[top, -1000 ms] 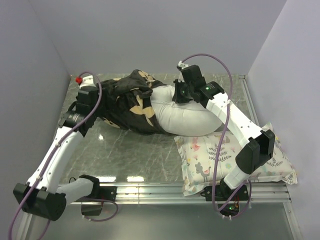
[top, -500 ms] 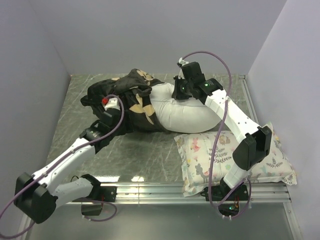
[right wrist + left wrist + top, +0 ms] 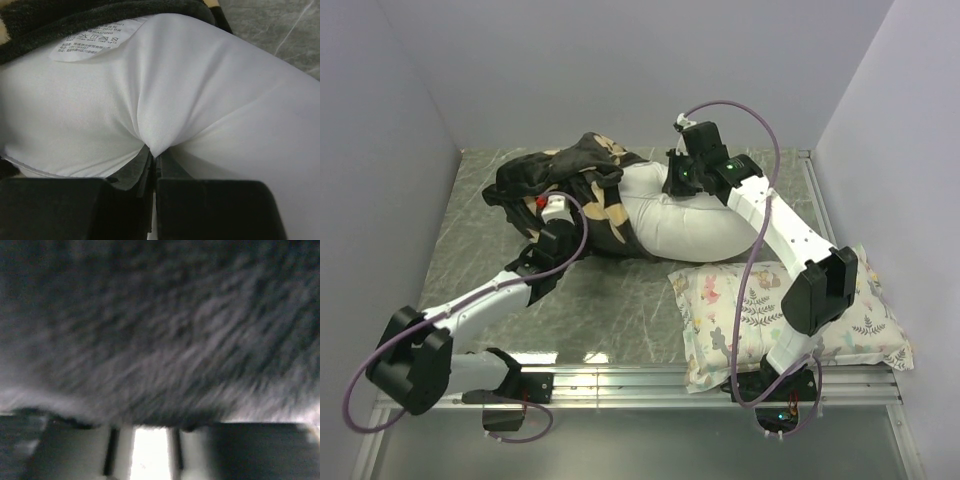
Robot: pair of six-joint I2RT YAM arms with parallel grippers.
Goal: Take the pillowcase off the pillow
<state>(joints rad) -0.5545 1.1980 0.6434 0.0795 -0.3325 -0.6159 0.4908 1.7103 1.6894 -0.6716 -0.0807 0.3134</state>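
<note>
The black plush pillowcase with tan flowers lies bunched at the back of the table and still covers the left end of the white pillow. My right gripper is shut on a pinch of the pillow's white fabric, just below its care label. My left gripper is pushed into the pillowcase's near side. In the left wrist view blurred dark plush fills most of the frame, above the fingers. A bright gap shows between the two fingers, and whether they pinch fabric is hidden.
A smaller white pillow with pastel animal-and-plant print lies at the front right, under my right arm. The grey marble table is enclosed by lilac walls at the left, back and right. A metal rail runs along the near edge.
My left arm has swung right from the back left corner to the pillowcase's near side, and its jaws have narrowed. My right gripper has kept its hold on the pillow.
</note>
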